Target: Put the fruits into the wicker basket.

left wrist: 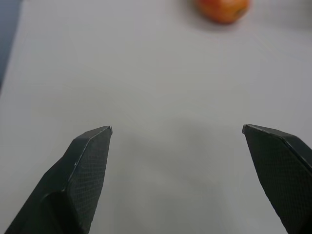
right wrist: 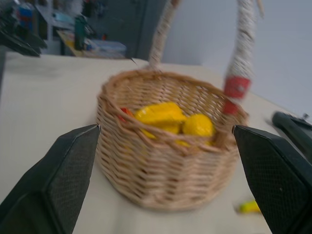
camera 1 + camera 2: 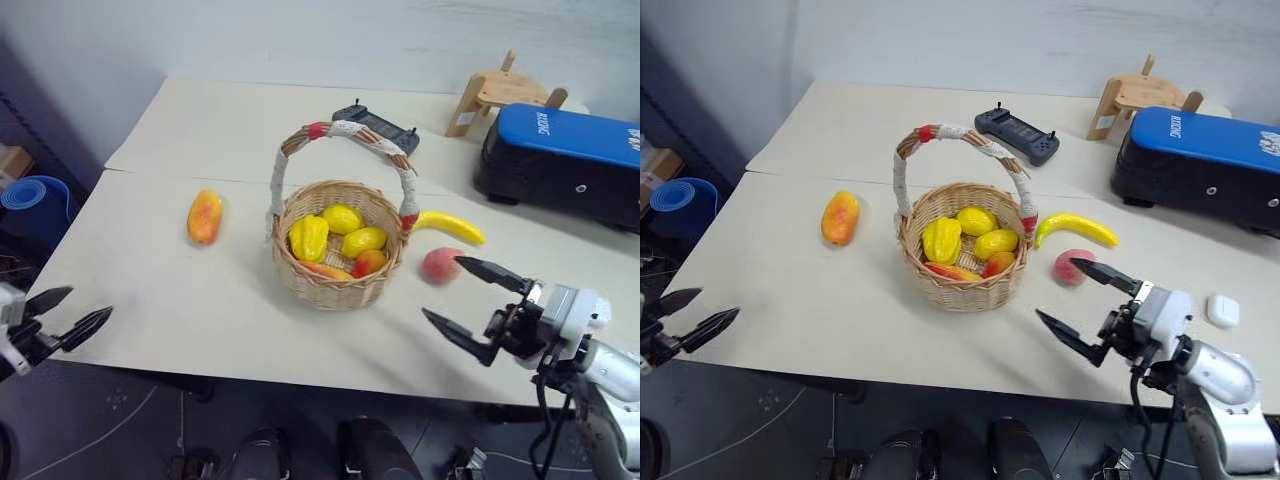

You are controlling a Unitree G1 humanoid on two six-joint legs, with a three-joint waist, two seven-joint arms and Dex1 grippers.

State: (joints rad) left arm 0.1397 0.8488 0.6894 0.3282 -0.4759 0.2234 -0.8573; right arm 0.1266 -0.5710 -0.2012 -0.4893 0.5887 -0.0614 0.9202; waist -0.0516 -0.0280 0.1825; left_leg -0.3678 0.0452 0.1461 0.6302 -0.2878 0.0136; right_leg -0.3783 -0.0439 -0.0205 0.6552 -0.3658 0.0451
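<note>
mango (image 1: 223,9) cut off, basket (image 2: 165,161) blurred

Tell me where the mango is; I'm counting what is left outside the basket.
In the left eye view the mango lies alone on the table, left of the wicker basket, on the robot's left side.

A pale counter (image 3: 200,310) carries a black handheld controller (image 3: 1017,134) toward its far edge. Near the far right corner stands a small wooden stand (image 3: 490,95), and just beside it a black case with a blue top (image 3: 565,160). A small white case (image 3: 1223,310) lies nearer the front. A blue roll (image 3: 35,195) sits off the left edge.
</note>
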